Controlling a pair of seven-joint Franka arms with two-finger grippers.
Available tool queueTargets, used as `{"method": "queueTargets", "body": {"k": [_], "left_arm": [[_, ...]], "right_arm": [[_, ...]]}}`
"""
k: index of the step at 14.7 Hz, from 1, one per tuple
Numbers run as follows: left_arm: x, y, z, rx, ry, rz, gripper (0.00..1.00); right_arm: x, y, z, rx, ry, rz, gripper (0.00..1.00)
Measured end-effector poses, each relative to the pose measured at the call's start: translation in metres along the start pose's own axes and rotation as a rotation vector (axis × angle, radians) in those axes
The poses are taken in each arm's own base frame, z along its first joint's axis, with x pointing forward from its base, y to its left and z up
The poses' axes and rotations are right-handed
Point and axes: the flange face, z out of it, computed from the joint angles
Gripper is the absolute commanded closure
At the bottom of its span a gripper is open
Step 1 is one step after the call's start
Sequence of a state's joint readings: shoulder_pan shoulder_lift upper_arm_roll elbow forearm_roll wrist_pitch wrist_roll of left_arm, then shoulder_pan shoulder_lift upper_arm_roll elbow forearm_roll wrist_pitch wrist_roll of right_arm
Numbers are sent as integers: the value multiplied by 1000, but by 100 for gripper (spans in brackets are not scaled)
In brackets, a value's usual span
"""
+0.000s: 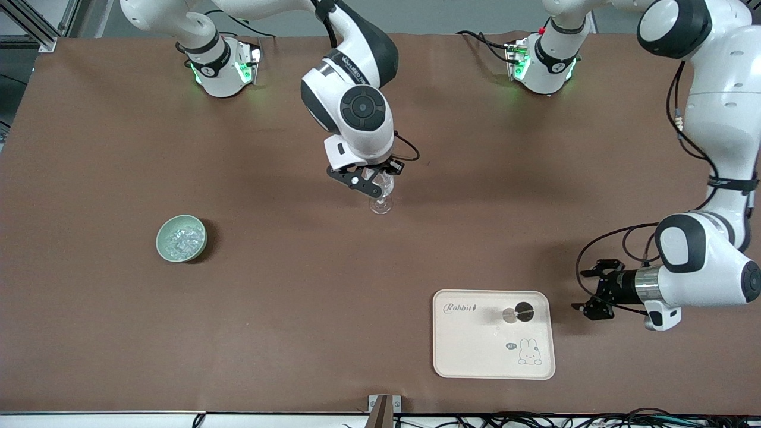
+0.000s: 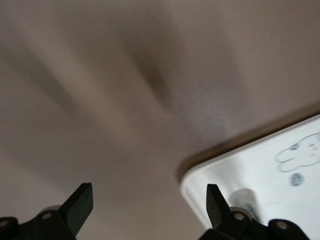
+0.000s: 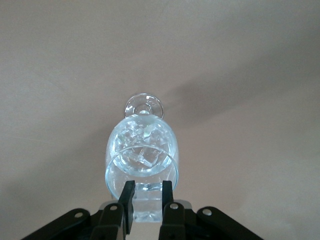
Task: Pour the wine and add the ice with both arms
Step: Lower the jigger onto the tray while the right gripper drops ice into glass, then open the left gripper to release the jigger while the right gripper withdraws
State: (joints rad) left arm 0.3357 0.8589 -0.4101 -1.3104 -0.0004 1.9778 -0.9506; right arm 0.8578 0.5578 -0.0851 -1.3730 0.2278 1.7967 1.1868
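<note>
A: we see the right gripper (image 3: 148,205) reaching down mid-worktop, fingers pinching an ice (image 3: 142,150) chunk over the wine glass (image 1: 381,196)

B: yep, left gripper (image 1: 596,291) points steeply down beside the tray (image 1: 464,351), fingers apart

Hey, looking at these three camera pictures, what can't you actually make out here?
- Front view: the clear stemmed wine glass is partly covered by the right gripper, so its contents don't show there.
- Right wrist view: whether the right gripper pinches the rim or a chunk of ice is unclear.
- Front view: the small dark round item on the cream rabbit-print tray is too small to identify.
- Left wrist view: motion blur; the frame edge cuts off the tray.
</note>
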Motion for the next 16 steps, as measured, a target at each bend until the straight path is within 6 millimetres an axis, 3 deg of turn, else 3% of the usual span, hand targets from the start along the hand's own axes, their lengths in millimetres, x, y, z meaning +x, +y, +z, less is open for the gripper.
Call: {"method": "queueTargets", "body": {"k": [1,2,3,4,7,11,13,16], "left_arm": [[-11,3,-10,51,49,48,0],[-23,8,-22,81,84,85,0],[-36,13,-37,97,113,124,0],[-50,18,-56,103,147,183,0],[-85,18,-133,123,232,439,0],[-131,-3,-233,161,324,695,0],[-158,-13,-265,183,361,788,0],[-205,-34,-286,218,368,845,0]], "right_arm": [[0,0,0,1,1,1,67],[1,0,0,1,1,1,51],[1,0,-1,2,1,1,16],[1,0,-1,2,2,1,0],[-1,-1,-1,2,2,-3,0],[1,-1,-8,13,10,-2,0],[9,2,-35,38,70,-11,0],[36,38,-116,57,229,-52,0]]}}
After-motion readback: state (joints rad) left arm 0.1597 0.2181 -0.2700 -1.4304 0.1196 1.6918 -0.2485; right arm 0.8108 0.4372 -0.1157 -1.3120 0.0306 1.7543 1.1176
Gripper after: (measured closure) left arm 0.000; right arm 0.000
